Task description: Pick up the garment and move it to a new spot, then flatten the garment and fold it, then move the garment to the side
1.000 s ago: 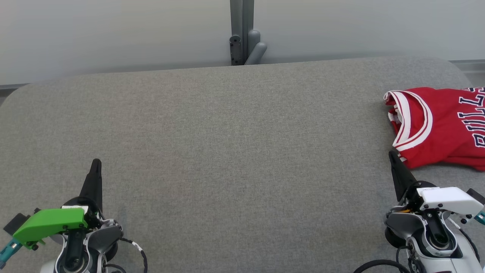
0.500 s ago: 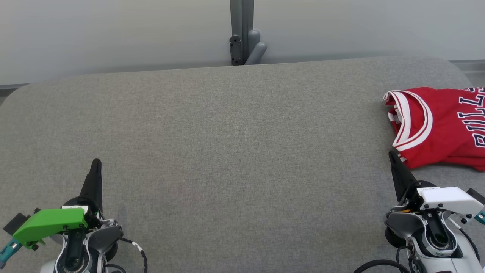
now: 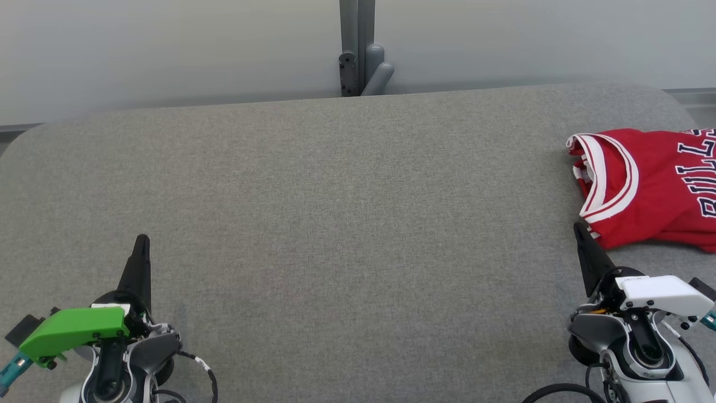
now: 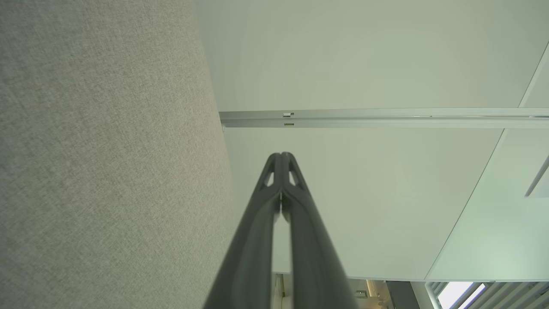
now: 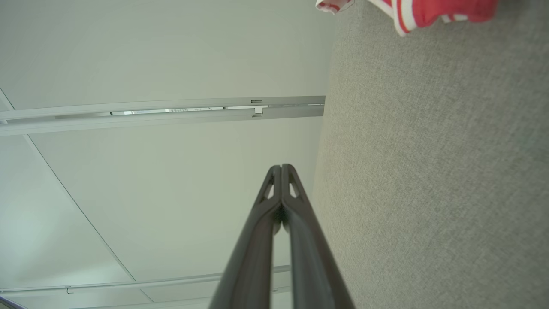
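Nearest me, the left gripper (image 3: pixel 142 240) hung above the table on my left with its two dark fingers pressed together on nothing; its wrist view showed the tips meeting (image 4: pixel 282 155). The right gripper (image 3: pixel 578 227) matched it on the other side, its tips also closed and empty (image 5: pixel 282 167), and its point hung higher than the near hem of the garment (image 3: pixel 643 184).

Beyond them ran a wide bare stretch of the grey table (image 3: pixel 335 212). The garment, a red jersey with white trim and dark lettering, lay at the table's far right in a compact, layered bundle, partly cut off by the picture's edge. The right wrist view caught a corner of it (image 5: pixel 433 10).

I judged this fitted two stages: a jersey waiting at the side to be carried to the middle, or one already folded and set aside. Either way, I judged the care belonged with the right arm. It needed to stay clear while swinging, so the fingertip would not snag the hem and pull the layers apart.

Farthest off, a grey post (image 3: pixel 358 50) stood against the pale wall.

My count: two grippers, one garment, one table, one post.
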Robot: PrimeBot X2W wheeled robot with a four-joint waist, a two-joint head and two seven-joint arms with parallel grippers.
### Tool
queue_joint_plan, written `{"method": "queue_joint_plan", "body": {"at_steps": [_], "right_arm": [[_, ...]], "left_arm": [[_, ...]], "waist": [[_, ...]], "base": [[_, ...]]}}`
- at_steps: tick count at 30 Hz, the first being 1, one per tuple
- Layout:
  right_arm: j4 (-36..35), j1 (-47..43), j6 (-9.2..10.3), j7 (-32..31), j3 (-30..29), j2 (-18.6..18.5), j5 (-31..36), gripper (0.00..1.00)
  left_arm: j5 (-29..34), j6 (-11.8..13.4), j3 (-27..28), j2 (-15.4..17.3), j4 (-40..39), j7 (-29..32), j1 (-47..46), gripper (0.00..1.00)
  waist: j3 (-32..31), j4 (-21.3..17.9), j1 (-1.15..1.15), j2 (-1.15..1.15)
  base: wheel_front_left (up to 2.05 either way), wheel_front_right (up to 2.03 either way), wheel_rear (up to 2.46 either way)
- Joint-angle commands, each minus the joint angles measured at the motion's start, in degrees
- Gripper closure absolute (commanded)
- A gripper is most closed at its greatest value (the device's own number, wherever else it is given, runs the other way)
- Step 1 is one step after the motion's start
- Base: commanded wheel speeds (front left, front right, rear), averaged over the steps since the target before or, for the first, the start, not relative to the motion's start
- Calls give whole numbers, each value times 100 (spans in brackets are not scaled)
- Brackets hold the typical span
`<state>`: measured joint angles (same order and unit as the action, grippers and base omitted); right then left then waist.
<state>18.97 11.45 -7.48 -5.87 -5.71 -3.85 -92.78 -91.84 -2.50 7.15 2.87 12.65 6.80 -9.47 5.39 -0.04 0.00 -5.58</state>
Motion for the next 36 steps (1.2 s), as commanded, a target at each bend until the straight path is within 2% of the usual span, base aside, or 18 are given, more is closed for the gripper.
{"method": "queue_joint_plan", "body": {"at_steps": [1,36], "right_arm": [[5,28,-2,31,5,-15,-48,100],[-3,16,-2,86,89,-79,-110,100]], "left_arm": [[-8,16,7,0,-21,11,-64,100],[-8,16,7,0,-22,11,-64,100]], "waist": [[0,0,0,0],[0,0,0,0]], "base": [[0,0,0],[0,0,0]]}}
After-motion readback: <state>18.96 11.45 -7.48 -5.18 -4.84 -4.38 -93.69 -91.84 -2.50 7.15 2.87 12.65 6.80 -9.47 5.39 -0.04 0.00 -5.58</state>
